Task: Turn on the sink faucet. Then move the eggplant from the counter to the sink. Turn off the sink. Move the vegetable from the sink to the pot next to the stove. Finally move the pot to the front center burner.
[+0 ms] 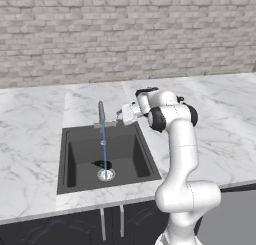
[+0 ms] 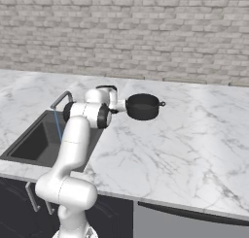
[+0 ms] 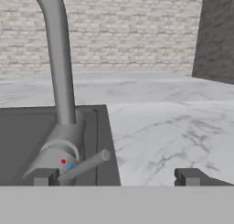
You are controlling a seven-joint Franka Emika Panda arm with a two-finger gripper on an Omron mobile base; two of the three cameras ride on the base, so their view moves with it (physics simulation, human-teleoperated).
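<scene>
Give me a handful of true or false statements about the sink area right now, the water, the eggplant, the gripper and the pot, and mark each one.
1. Water is running from the sink faucet into the sink. True.
2. The eggplant lies on the counter. False: it lies in the sink, beside the drain.
3. The gripper is open, close to the faucet's lever handle. True.
4. The gripper holds the eggplant. False: its jaws are empty.
5. A black pot stands in the sink. False: it stands on the counter, to the right of the sink.
</scene>
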